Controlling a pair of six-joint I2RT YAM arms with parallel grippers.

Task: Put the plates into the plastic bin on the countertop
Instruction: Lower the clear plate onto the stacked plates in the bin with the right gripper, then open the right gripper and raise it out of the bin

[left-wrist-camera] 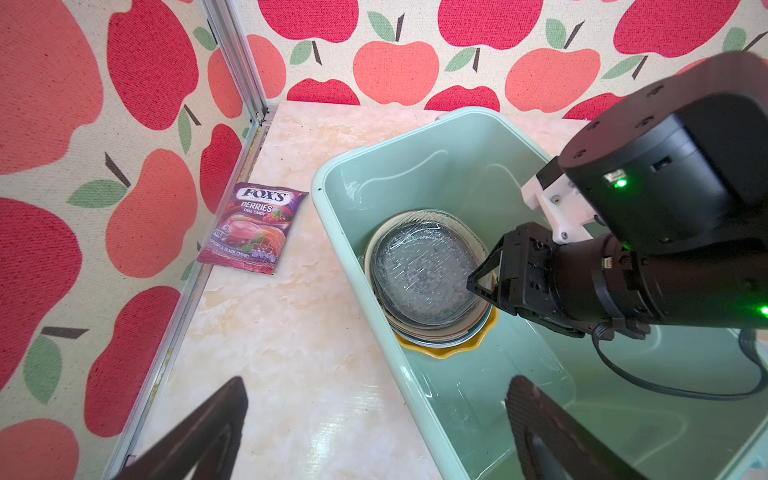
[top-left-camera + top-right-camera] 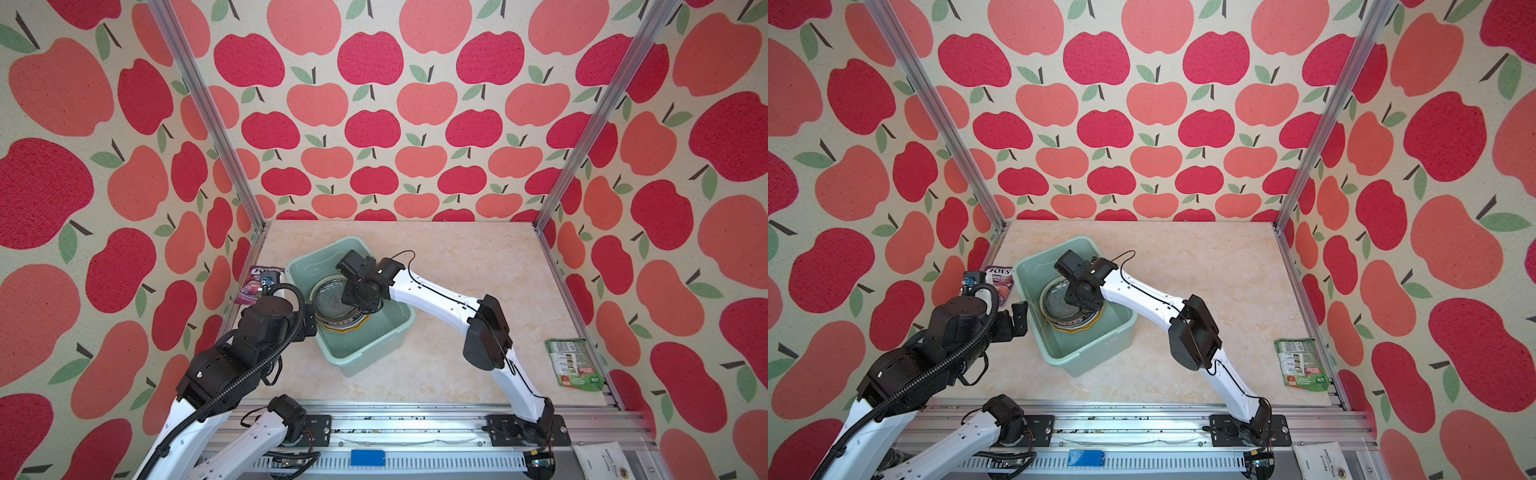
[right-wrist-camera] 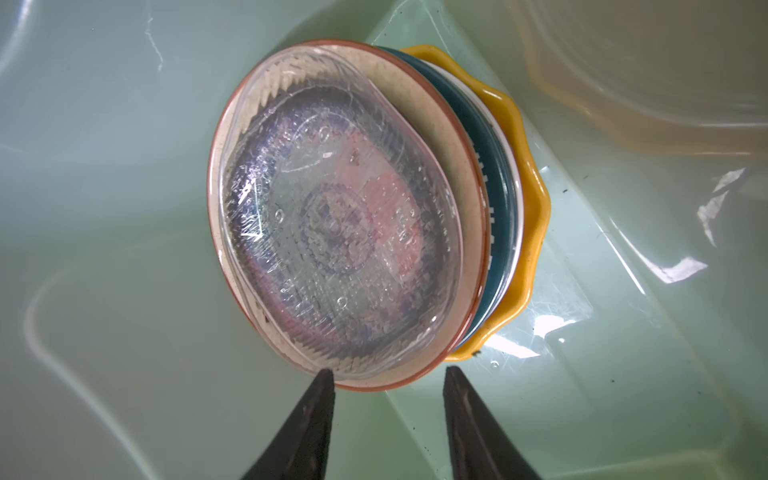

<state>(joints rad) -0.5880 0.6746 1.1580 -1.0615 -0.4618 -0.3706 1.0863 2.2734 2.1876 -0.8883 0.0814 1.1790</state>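
The plates [image 2: 330,299] [image 2: 1057,305] lie stacked in the mint-green plastic bin [image 2: 374,353] [image 2: 1088,357] on the beige countertop [image 2: 457,270]. The top plate is translucent glass [image 3: 332,216]. Under it lie a cream brown-rimmed plate [image 3: 465,249] and a yellow scalloped plate [image 3: 536,232]. My right gripper [image 3: 388,371] [image 1: 473,282] hangs inside the bin at the stack's edge. It is open, with one fingertip [image 3: 326,374] at the glass plate's rim and nothing gripped. My left gripper [image 1: 378,380] [image 2: 1013,322] stands wide open beside the bin's left wall, and the bin's rim [image 1: 359,291] shows between its fingers.
A purple candy packet [image 2: 253,286] [image 1: 253,228] lies on the countertop against the left wall, behind the left gripper. A green packet [image 2: 575,365] [image 2: 1304,365] lies at the right edge. Apple-patterned walls and aluminium posts enclose three sides.
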